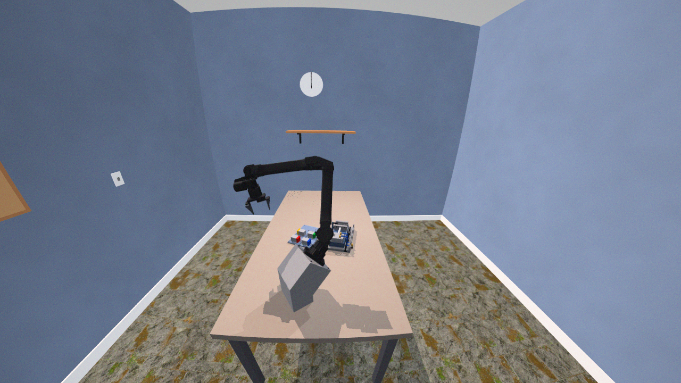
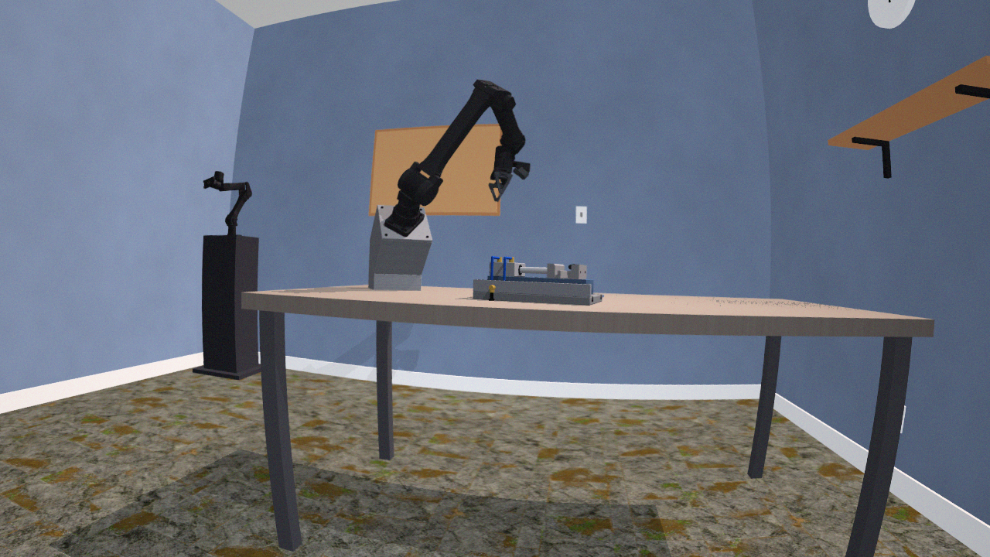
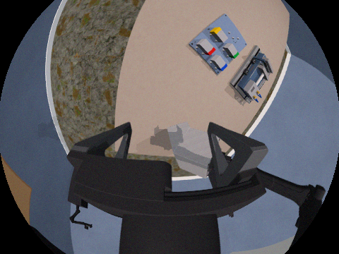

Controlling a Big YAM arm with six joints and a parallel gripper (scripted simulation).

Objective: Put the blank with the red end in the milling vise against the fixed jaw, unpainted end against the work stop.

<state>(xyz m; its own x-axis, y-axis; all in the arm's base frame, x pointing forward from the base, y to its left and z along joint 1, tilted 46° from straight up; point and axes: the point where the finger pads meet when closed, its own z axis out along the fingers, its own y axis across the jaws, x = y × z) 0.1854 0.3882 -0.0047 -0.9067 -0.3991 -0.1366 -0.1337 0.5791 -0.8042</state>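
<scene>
The blank with the red end (image 1: pixel 299 238) (image 3: pixel 206 46) lies on the blue-grey plate (image 1: pixel 304 235) (image 3: pixel 217 44) at mid-table, beside blanks with yellow, green and blue ends. The milling vise (image 1: pixel 341 234) (image 2: pixel 536 280) (image 3: pixel 251 75) stands right of the plate; nothing shows between its jaws. My gripper (image 1: pixel 257 205) (image 2: pixel 510 181) (image 3: pixel 169 126) is open and empty. It hangs high in the air, beyond the table's left edge, far from the plate and the vise.
The arm's grey base block (image 1: pixel 301 278) (image 2: pixel 397 252) stands tilted on the near part of the table. A black pedestal with a small arm (image 2: pixel 228 305) stands on the floor. A wall shelf (image 1: pixel 320 133) hangs behind the table.
</scene>
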